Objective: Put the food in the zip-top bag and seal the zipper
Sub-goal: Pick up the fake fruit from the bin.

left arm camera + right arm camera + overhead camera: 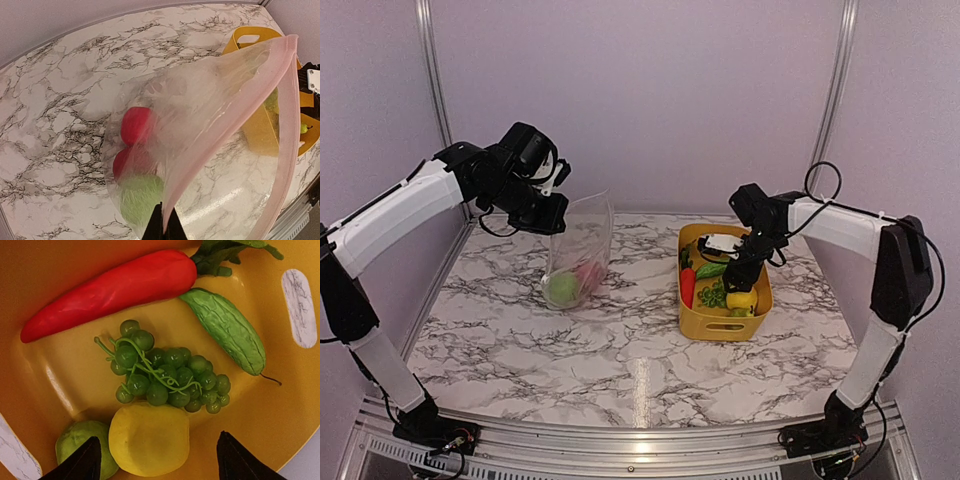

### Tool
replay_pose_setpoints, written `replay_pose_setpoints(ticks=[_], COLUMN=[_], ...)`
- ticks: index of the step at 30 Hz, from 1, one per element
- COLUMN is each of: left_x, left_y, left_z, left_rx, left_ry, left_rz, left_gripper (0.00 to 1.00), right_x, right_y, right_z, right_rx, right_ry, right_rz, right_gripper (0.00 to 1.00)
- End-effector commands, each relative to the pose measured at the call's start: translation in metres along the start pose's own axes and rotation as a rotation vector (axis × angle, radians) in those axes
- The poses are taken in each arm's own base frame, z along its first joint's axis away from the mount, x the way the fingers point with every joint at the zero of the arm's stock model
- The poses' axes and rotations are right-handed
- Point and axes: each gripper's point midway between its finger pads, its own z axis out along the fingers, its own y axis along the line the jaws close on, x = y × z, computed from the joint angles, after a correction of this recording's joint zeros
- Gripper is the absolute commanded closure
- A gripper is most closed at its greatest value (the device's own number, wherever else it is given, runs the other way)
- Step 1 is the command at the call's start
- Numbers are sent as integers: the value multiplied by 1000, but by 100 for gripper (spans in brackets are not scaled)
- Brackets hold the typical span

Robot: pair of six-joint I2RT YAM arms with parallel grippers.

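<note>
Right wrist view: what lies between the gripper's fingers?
In that view the lemon sits in the gap of the open right gripper, on the basket floor; grapes lie just beyond.

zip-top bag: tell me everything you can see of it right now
The zip-top bag is clear, crinkly soft plastic with a pinkish zipper strip along its open mouth. The left gripper pinches its top edge, holding it upright; the bottom seems to rest on the marble table, left of the yellow basket and apart from it. Inside lie two red pieces and a green one.
</note>
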Motion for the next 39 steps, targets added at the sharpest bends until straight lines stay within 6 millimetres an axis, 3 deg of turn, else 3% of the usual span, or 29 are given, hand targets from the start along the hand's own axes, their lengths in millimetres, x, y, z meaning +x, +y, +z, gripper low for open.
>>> replay_pose_setpoints(ticks=[1,5,10,23,28,32,39], left_x=[4,5,7,11,12,13,13], left_y=[0,0,-1,-1,-1,-1,-2], left_z=[9,10,12,13,14,14,16], left_rx=[6,7,11,20,22,23,29], left_ry=[16,20,23,27,28,30,28], left_rz=[6,5,4,-1,-2,-4,-4], left_gripper=[100,100,100,100,100,100,100], right_x=[21,28,39,64,55,46,12], right_y=[-4,-2,1,12,9,3,-6], right_z=[7,12,19,45,42,35,9], right_rx=[25,16,2,-65,-68,-57,-56], right_ry=[97,130,180,292,268,246,113], right_rz=[24,42,54,110,121,124,128], right_gripper=[21,12,9,6,16,33,48])
